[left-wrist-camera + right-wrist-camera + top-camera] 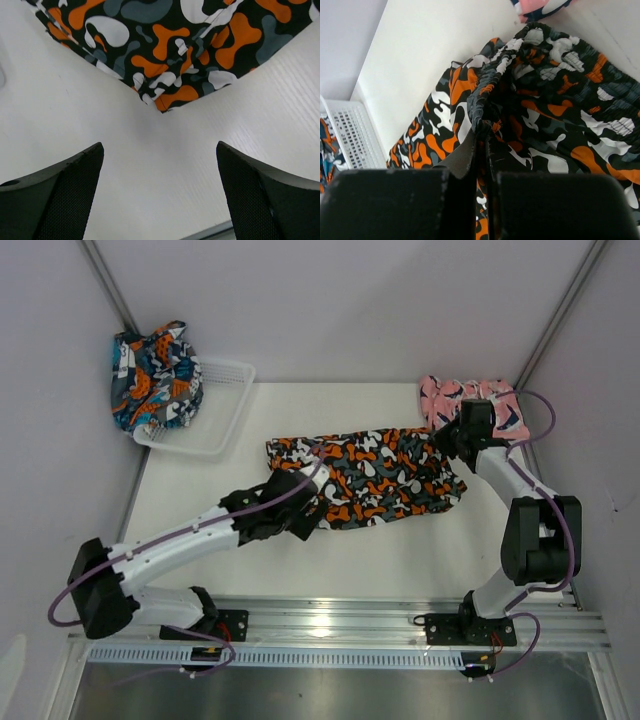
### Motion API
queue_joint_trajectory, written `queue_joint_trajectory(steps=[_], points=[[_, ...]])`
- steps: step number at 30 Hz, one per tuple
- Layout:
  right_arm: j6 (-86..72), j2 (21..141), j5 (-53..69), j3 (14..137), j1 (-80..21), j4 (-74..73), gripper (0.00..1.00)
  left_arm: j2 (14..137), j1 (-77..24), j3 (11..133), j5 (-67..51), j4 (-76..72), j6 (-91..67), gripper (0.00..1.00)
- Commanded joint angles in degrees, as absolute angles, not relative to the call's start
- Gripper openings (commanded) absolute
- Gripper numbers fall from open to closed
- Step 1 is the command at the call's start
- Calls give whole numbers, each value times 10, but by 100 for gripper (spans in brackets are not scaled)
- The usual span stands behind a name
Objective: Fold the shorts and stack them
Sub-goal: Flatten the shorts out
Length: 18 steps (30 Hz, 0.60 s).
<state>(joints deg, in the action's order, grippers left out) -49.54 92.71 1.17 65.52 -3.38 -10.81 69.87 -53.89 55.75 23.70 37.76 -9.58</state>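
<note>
The right gripper [481,146] is shut tight. It pinches a bunched bit of the stretchy top band of the black shorts [380,475]. Only a small fold of cloth sits between its fingers.

The left gripper [159,150] is wide open and holds nothing. It hangs over the bare table [300,560], near a pointy corner of the same shorts.

The black shorts lie crumpled in the middle of the table, between the two arms. The pink shorts [475,400] lie in a heap at the far right, touching the black ones and just beside the right gripper. The teal shorts [155,375] sit in a lump on the white basket [225,420] at the far left.

What could go wrong? The pinch is small, so a hard pull may make the cloth slip out. With one side held, the shorts may drag and bunch up more. The pink shorts are so close that they may get tugged along too.
</note>
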Motion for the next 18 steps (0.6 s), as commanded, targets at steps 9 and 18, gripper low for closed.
queue_joint_trajectory(steps=[9,18], points=[[-450,926,98,663,-25,-101,0,905,-532,648,293,259,182,95],[-450,923,124,651,-15,-87,0,934,-448,606,198,196,243,84]])
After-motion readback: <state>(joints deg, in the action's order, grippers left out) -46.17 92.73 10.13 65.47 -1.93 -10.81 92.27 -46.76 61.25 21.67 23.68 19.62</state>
